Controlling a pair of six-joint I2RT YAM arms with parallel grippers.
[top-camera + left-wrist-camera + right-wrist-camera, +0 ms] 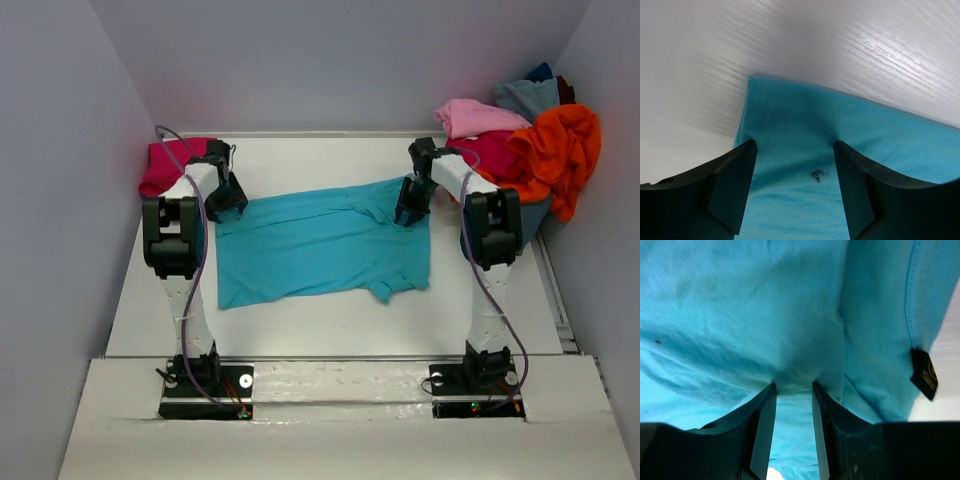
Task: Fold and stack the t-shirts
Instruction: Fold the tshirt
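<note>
I see the turquoise t-shirt (320, 250) spread flat in the middle of the table (330, 330), lying between my two arms. Its far left corner sits between the wide-apart, released fingers of the left gripper (795, 147). The right gripper (793, 387) is down on the shirt's far right part, with cloth puckered in the narrow gap between its fingers, and I cannot tell whether it is gripping.

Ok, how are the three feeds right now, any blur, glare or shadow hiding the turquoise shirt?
Top external: even light, sharp, the turquoise t-shirt plain to see. Left wrist: the shirt's corner is soft, the table beyond it smeared and bright with glare. Right wrist: too close, cloth fills the frame out of focus, shaded near the fingers; the black label is blurred.
</note>
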